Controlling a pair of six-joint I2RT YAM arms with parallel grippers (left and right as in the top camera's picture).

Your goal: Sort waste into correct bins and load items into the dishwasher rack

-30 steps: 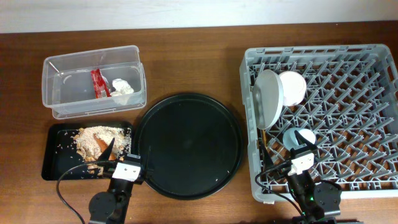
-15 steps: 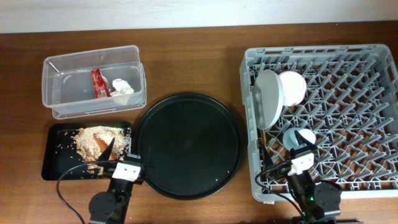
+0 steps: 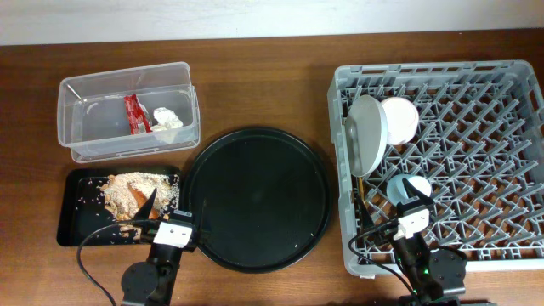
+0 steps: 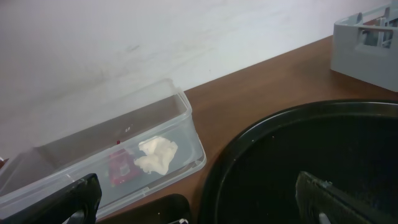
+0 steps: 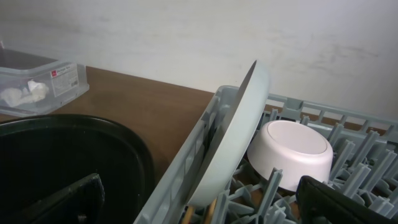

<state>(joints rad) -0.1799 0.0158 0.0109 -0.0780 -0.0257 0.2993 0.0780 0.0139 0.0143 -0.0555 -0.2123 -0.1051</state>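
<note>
The clear tub (image 3: pixel 127 110) at the back left holds the red wrapper (image 3: pixel 134 113) and the white tissue (image 3: pixel 170 118). In front of it the shallow black tray (image 3: pixel 76 212) carries beige scraps (image 3: pixel 127 191) and a carrot piece (image 3: pixel 154 214). In the grey rack (image 3: pixel 476 153) on the right, the plate (image 3: pixel 367 134) stands on edge beside the white bowl (image 3: pixel 399 119). The blue cup (image 3: pixel 406 187) and chopsticks (image 3: pixel 361 191) sit nearer the front. My left gripper (image 4: pixel 205 208) is open at the seam between both black trays. My right gripper (image 5: pixel 205 208) hangs open over the rack's front left corner.
A large round black tray (image 3: pixel 259 198) lies between the bins and the rack. Brown tabletop runs behind it to a pale wall. Both arm bases and their cables sit at the table's front edge.
</note>
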